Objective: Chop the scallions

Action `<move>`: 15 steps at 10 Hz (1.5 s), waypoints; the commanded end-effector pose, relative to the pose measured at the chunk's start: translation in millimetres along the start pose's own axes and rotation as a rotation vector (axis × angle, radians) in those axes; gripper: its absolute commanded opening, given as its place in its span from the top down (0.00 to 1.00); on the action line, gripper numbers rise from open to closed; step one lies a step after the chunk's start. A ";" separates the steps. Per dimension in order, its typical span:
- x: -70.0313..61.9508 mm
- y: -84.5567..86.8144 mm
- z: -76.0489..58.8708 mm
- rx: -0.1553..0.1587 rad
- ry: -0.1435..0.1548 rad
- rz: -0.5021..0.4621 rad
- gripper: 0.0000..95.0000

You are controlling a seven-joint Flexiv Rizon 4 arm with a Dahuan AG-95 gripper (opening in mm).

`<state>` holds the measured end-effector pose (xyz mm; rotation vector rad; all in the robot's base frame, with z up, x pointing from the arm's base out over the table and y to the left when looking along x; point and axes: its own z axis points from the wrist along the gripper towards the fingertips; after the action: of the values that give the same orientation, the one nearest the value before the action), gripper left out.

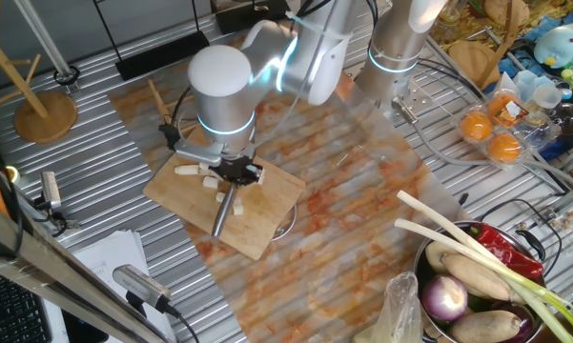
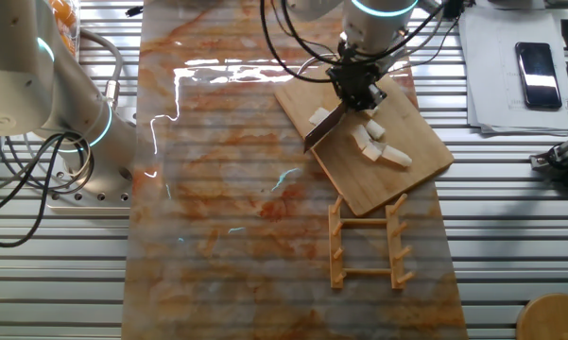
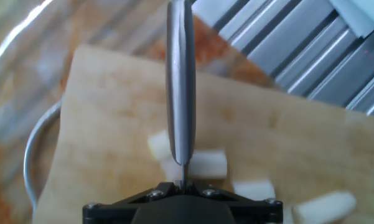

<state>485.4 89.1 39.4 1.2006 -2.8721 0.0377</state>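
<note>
The black two-finger hand (image 1: 236, 175) is clamped on a grey metal knife (image 1: 224, 213) above the light wooden cutting board (image 1: 257, 224) on the marbled orange counter (image 1: 362, 191). Short cream-white scallion chunks (image 2: 370, 142) lie scattered on the board, beneath and beside the blade.

the cutting board (image 1: 257, 221) is pale tan wood, and on it the scallions (image 2: 370, 142) lie as cream-white chunks. the knife (image 3: 180, 87) above the board is dull grey steel, held in a black gripper (image 1: 238, 172). under the board the table mat (image 2: 227, 189) is mottled orange and cream, like marble. beyond the mat from the board, a bowl (image 1: 434, 257) holds a red pepper (image 1: 501, 246) and a purple onion (image 1: 445, 297).
</note>
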 end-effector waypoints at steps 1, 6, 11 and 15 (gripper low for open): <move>-4.6 -1.6 -1.2 -0.009 -0.018 0.006 1.00; -22.8 9.5 -61.2 -0.031 -0.058 0.039 1.00; -36.7 18.2 -86.2 -0.040 -0.068 0.069 1.00; -46.2 17.7 -90.7 -0.035 -0.060 0.080 1.00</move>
<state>509.7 138.6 127.3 1.0979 -2.9557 -0.0475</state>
